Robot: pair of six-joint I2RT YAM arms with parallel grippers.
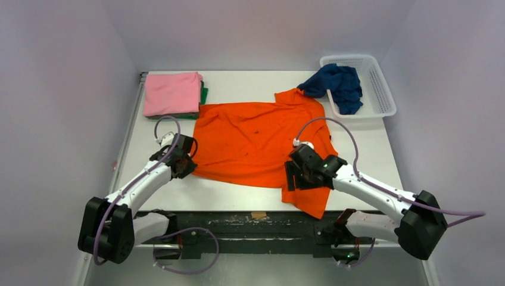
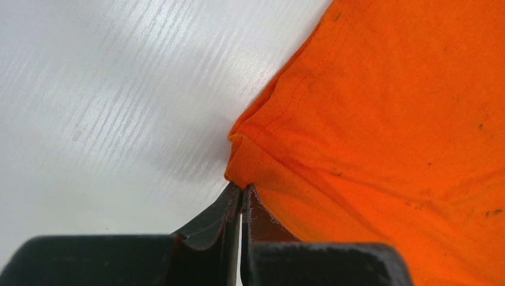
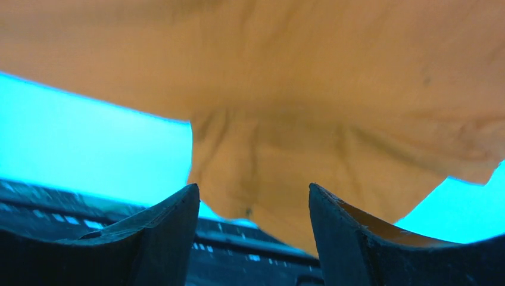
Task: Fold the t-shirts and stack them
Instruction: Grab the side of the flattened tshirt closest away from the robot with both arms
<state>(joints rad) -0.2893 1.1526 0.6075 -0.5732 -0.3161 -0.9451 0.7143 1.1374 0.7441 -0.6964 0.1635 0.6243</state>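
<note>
Your left gripper (image 2: pixel 242 189) pinches the near-left corner of the bright orange speckled cotton t-shirt (image 1: pixel 256 140), spread across the white table (image 1: pixel 250 80). Your right gripper (image 3: pixel 253 187), jaws wide, faces its near-right flap, holding nothing.

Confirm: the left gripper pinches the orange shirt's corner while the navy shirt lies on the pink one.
Wrong place: the top view shows the navy shirt draped over the white basket. The left gripper does pinch the orange shirt at its corner.

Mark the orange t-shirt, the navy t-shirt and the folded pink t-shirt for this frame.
orange t-shirt (image 1: pixel 250 140), top external view, middle of its spread body.
navy t-shirt (image 1: pixel 339 83), top external view, middle of the crumpled bundle.
pink t-shirt (image 1: pixel 171 93), top external view, centre of its folded top face.
</note>
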